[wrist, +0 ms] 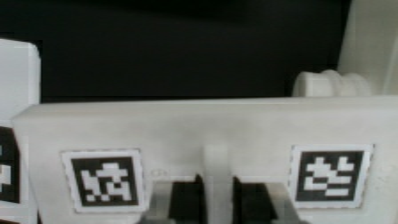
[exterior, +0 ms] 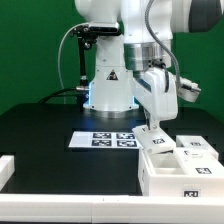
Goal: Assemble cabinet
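In the exterior view my gripper (exterior: 152, 128) reaches down onto the white cabinet parts at the front right. The white box body (exterior: 163, 176) lies there with tags on its faces, and smaller white blocks (exterior: 198, 150) sit beside it. In the wrist view a white panel (wrist: 205, 125) with two square tags fills the lower half of the picture. My gripper (wrist: 219, 195) has its dark fingers (wrist: 189, 200) close together, with a thin white rib of that panel between them. Another tagged white piece (wrist: 15, 100) shows at the edge.
The marker board (exterior: 105, 140) lies flat on the black table in front of the white pedestal (exterior: 108, 88). A white rail (exterior: 10, 168) runs along the front at the exterior view's left. A rounded white part (wrist: 331, 82) sits behind the panel.
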Available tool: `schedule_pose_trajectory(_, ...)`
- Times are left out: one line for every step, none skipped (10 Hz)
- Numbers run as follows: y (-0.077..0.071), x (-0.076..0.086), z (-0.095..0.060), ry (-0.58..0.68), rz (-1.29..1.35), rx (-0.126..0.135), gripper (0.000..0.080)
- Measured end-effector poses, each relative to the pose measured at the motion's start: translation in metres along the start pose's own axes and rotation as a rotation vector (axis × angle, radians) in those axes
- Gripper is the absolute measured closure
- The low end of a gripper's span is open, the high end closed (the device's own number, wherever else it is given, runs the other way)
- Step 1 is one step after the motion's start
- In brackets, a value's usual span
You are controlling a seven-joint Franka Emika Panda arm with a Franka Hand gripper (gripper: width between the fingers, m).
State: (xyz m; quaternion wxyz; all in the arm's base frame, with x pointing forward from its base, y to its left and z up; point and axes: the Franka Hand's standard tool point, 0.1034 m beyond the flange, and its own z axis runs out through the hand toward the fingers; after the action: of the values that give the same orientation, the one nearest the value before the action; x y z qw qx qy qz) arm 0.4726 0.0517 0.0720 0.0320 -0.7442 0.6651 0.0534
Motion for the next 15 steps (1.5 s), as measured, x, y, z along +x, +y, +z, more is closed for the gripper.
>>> schedule_pose_trajectory(0.0030,-0.0010,0.0003,-0.001,-0.001,-0.001,0.0738)
schedule_pose_trajectory(0.0071,-0.0020,0.0006,-0.003,-0.001,-0.005,0.0738)
schedule_pose_trajectory(0.0098,-0.0006,0.0013,-0.003,0.000,-0.009,0.0738)
schedule_pose_trajectory(0.0097,0.0009,0.0009,-0.002,0.000,-0.008,0.0738)
schedule_pose_trajectory(0.0094,0.0018,0.0009,-0.002,-0.002,-0.008,0.0738)
schedule_pose_trajectory(0.0082,0.0036,0.0007,-0.001,-0.003,-0.007,0.0738)
schedule_pose_trajectory(0.0069,0.0046,0.0001,-0.001,-0.002,-0.005,0.0738)
schedule_pose_trajectory(0.0068,0.0048,-0.0002,-0.002,-0.001,-0.007,0.0738)
schedule_pose_trajectory(0.0069,0.0060,-0.0004,-0.002,-0.001,-0.007,0.0738)
schedule_pose_trajectory(0.0071,0.0066,-0.0006,-0.002,0.000,-0.008,0.0738)
schedule_pose_trajectory(0.0071,0.0059,-0.0007,-0.002,-0.002,-0.008,0.0738)
schedule_pose_trajectory(0.0076,0.0063,0.0003,-0.001,-0.001,-0.010,0.0738)
schedule_pose_trajectory(0.0080,0.0065,0.0010,-0.001,-0.001,-0.011,0.0738)
schedule_pose_trajectory(0.0084,0.0068,0.0017,0.000,-0.001,-0.013,0.0738)
schedule_pose_trajectory(0.0083,0.0068,0.0015,0.000,-0.001,-0.012,0.0738)
